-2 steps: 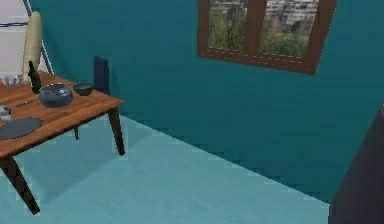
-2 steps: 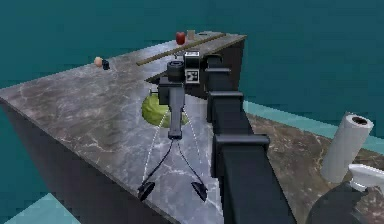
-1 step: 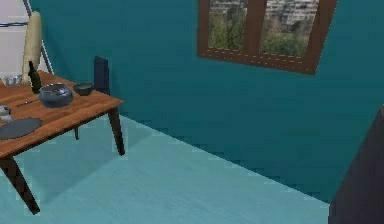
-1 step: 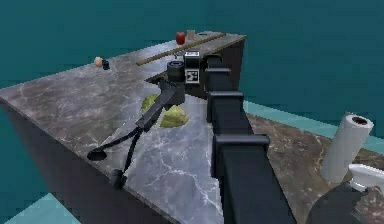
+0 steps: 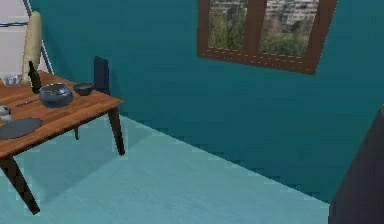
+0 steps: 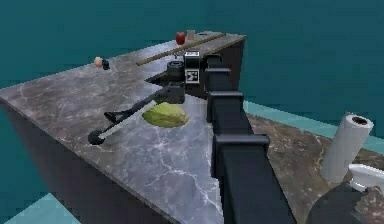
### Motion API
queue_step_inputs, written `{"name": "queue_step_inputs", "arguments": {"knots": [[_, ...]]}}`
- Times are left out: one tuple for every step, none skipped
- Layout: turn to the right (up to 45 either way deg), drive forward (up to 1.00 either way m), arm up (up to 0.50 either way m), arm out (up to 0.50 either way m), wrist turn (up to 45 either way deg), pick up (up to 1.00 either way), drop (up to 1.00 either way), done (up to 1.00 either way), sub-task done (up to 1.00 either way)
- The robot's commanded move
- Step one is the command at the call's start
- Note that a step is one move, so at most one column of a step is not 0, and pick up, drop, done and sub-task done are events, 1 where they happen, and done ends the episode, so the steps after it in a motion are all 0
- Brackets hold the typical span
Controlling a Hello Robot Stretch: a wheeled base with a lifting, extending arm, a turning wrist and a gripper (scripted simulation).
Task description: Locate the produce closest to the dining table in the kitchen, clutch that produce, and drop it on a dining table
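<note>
**A:** The arm (image 6: pixel 235 150) reaches out across the marble table (image 6: pixel 60 105). The tool (image 6: pixel 102 130) sits low, right by the yellow-green produce (image 6: pixel 166 116), a lettuce by the look of it, which lies on the stone.

**B:** Has it got hold of it?

**A:** Can't tell! The produce rests on the table right at the tool's body, so whether the tool has anything, I can't say.

**B:** So which step is this?

**A:** I'd call it the grasp. A small red fruit (image 6: pixel 181 37) and a pale blob (image 6: pixel 100 62) lie at the table's far edges, well apart from the tool.

**B:** And next?

**A:** My read: make sure of the hold and lift clear of the stone. Then drive and turn for the wooden dining table (image 5: pixel 75 112) at the forward view's left. It carries bowls and a plate, so the drop wants a bare patch of wood.

**B:** Any writing to read?

**A:** None legible. The white squares (image 6: pixel 191 72) on the arm bear black marks only, and the paper towel roll (image 6: pixel 350 145) is plain.
</note>
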Motion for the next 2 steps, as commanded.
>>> {"name": "queue_step_inputs", "arguments": {"knots": [[0.0,0.0,0.0,0.0,45.0,0.0,0.0,0.0,0.0],[0.0,0.0,0.0,0.0,36.0,0.0,0.0,0.0,0.0]]}}
